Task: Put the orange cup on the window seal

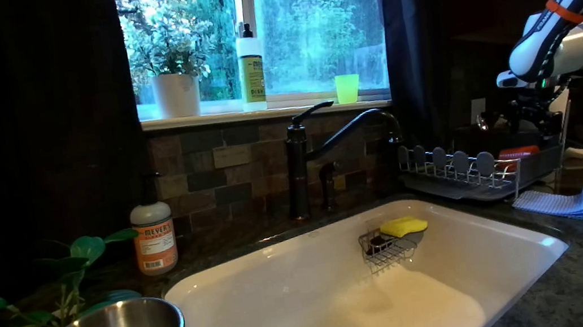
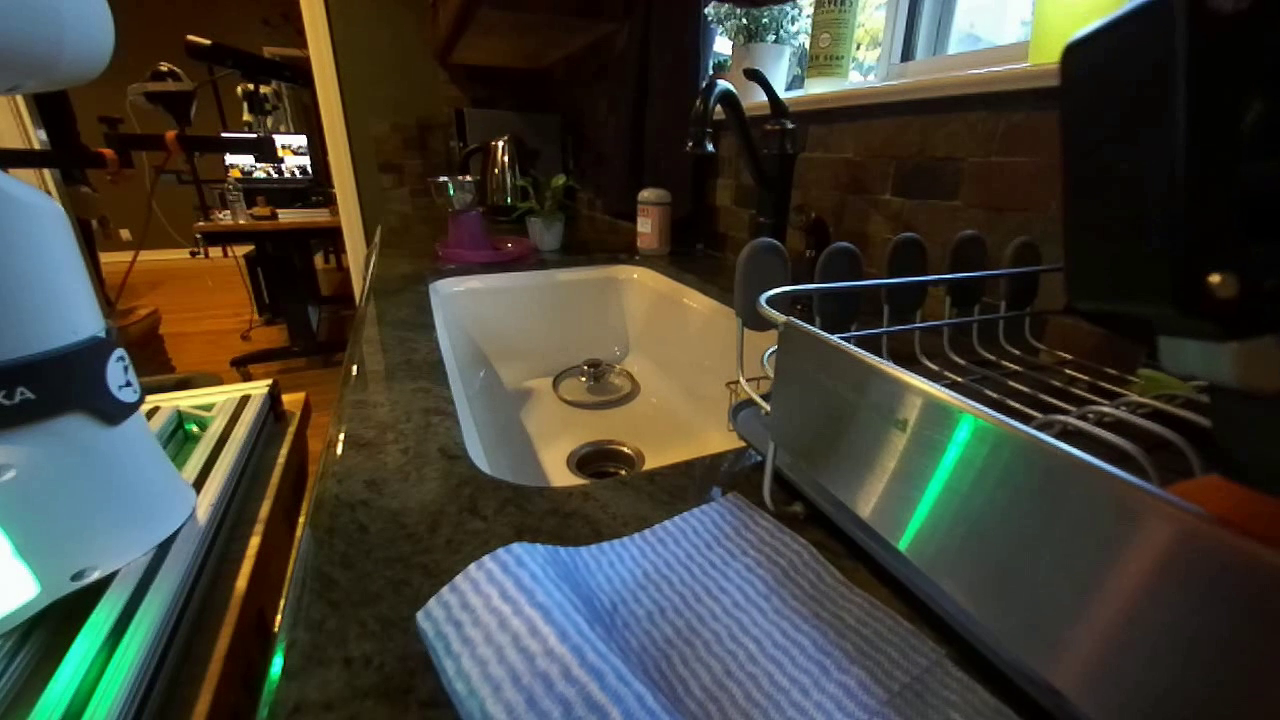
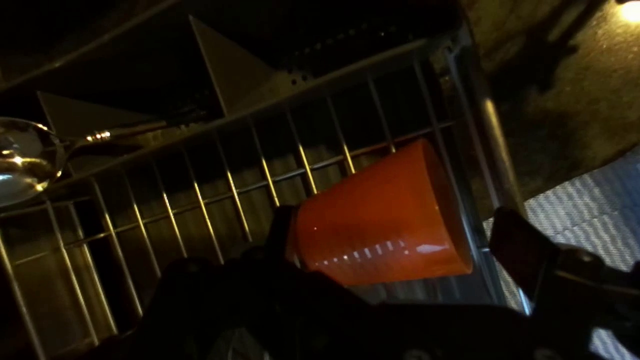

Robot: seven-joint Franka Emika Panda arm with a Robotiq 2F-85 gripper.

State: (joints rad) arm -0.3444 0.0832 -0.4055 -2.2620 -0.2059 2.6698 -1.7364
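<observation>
The orange cup (image 3: 380,215) lies on its side in the wire dish rack, its mouth toward the right in the wrist view. It also shows in exterior views, inside the rack (image 1: 518,152) and cut off at the right edge (image 2: 1235,500). My gripper (image 3: 395,232) is open over the cup. One finger is close against the cup's base; whether it touches is unclear. The other finger stands apart, beyond the rim. In an exterior view the gripper (image 1: 534,125) is dark and low over the rack. The window seal (image 1: 194,122) runs under the window, also in an exterior view (image 2: 930,89).
On the ledge stand a white plant pot (image 1: 177,95), a soap bottle (image 1: 251,75) and a green cup (image 1: 348,89). The faucet (image 1: 298,168) rises before it. Rack wires (image 3: 200,200) and a spoon (image 3: 22,162) surround the gripper. A striped cloth (image 2: 640,610) lies beside the rack.
</observation>
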